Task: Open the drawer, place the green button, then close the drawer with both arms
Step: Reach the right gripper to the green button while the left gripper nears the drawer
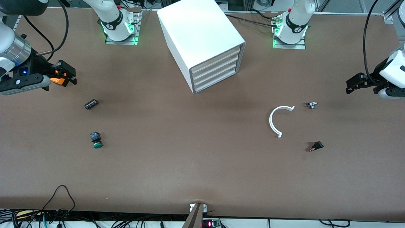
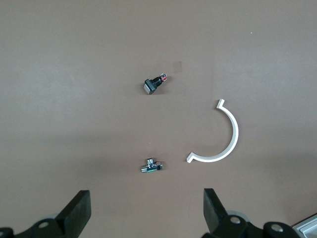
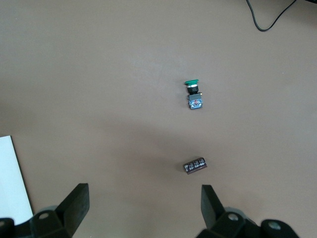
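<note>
Nearest the front camera, the small push button with its round green cap and dark blue-black body [image 1: 96, 140] [image 3: 194, 94] is seen lying on its side on the brown table [image 1: 190, 164], toward the right arm's end. Slightly farther from the camera, a small dark brown cylinder [image 1: 91, 104] [image 3: 195, 165] is found lying flat, well apart from the button. Over that same end, the right gripper [image 1: 65, 76] is held in the air, fingers spread wide in the right wrist view, with an orange piece showing at the fingers, though what it is cannot be made out. At mid-table stands the large white box cabinet [image 1: 199, 34], all four drawers pushed in, the bottom white plastic drawer [image 1: 216, 82] included. Toward the left arm's end, a white curved plastic arc [image 1: 276, 120] [image 2: 225, 144] is laid flat, with a small silver metal fitting [image 1: 311, 104] [image 2: 151, 166] beside it and a small black part with a red tip [image 1: 316, 146] [image 2: 154, 83] nearer the camera. The left gripper [image 1: 354, 84] hangs over that end, jaws parted, nothing held.
</note>
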Motion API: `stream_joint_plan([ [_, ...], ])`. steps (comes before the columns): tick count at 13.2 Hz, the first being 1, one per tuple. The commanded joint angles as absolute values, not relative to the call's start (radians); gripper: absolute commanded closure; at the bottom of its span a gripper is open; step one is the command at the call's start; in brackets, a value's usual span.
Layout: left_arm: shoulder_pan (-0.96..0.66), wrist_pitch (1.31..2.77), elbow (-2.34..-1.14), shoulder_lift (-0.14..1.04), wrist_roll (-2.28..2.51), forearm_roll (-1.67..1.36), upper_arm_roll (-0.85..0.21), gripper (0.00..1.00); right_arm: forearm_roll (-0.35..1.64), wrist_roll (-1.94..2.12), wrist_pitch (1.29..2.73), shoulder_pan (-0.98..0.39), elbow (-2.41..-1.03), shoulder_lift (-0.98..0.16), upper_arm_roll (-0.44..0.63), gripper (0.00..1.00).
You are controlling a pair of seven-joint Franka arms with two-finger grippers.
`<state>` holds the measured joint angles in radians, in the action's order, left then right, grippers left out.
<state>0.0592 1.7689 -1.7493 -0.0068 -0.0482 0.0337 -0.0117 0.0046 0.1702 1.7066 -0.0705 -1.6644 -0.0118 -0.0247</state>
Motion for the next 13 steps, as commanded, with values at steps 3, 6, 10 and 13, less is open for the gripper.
stream_joint_plan([
  [3, 0.045, 1.758, -1.752, -0.014, -0.077, 0.031, -0.003, 0.0, -0.008, 0.179, 1.69, -0.063, -1.647, -0.017, -0.032, 0.0],
  [6, 0.009, 1.671, -1.749, 0.012, -0.093, 0.008, -0.014, 0.0, -0.009, 0.176, 1.69, -0.063, -1.647, -0.017, -0.032, 0.0],
  [10, -0.003, 1.524, -1.75, 0.09, -0.195, -0.184, -0.052, 0.0, -0.006, 0.169, 1.69, -0.063, -1.646, -0.031, -0.031, 0.0],
  [13, 0.0, 1.456, -1.752, 0.213, -0.36, -0.415, -0.054, 0.0, -0.002, 0.179, 1.744, -0.06, -1.646, -0.08, -0.031, 0.0],
])
